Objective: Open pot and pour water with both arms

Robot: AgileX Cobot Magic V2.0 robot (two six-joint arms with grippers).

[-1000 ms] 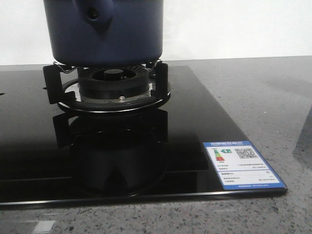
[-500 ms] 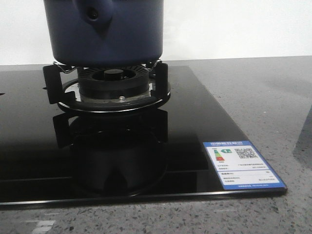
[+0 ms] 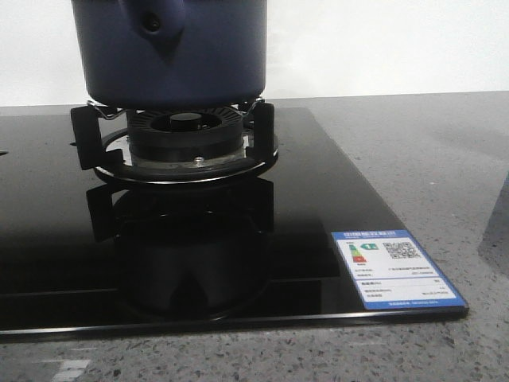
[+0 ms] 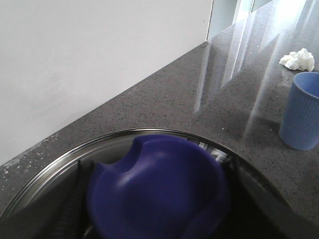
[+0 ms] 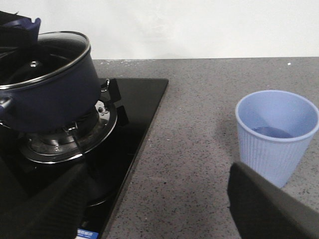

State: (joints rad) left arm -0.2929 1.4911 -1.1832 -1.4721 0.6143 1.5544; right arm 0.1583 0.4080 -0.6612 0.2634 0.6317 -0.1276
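On the gas burner [image 3: 184,139] at the left of the black glass cooktop [image 3: 318,199], the pot [image 3: 171,52] rests on the burner's metal supports, its handle mount with the round hole facing the near side. In the right wrist view the glass lid [image 5: 47,52] is seated on the pot rim, so the pot is judged not yet opened.

Left claw [image 4: 159,219]: positioned directly over the lid. In its wrist view the lid's navy knob [image 4: 157,191] fills the space between the dark fingers, which lie on either side of it. Contact cannot be confirmed, so whether this claw has closed on the knob cannot be told.

Right claw [image 5: 159,209]: held over the counter [image 5: 199,124] to the right of the cooktop. Its two dark fingers stand wide apart with nothing between them. It touches neither the pot nor the cup.

A pale blue ribbed cup [image 5: 276,134] stands upright on the counter, well apart from the pot and just beyond the right claw's finger. A small amount of liquid appears to lie at its bottom, though this is uncertain. A crumpled white tissue [image 4: 298,59] lies on the counter beyond the cup.

Task status: early stage. Remaining steps, as judged: lift the lid clear, grip the cup, and pour its water into the pot.
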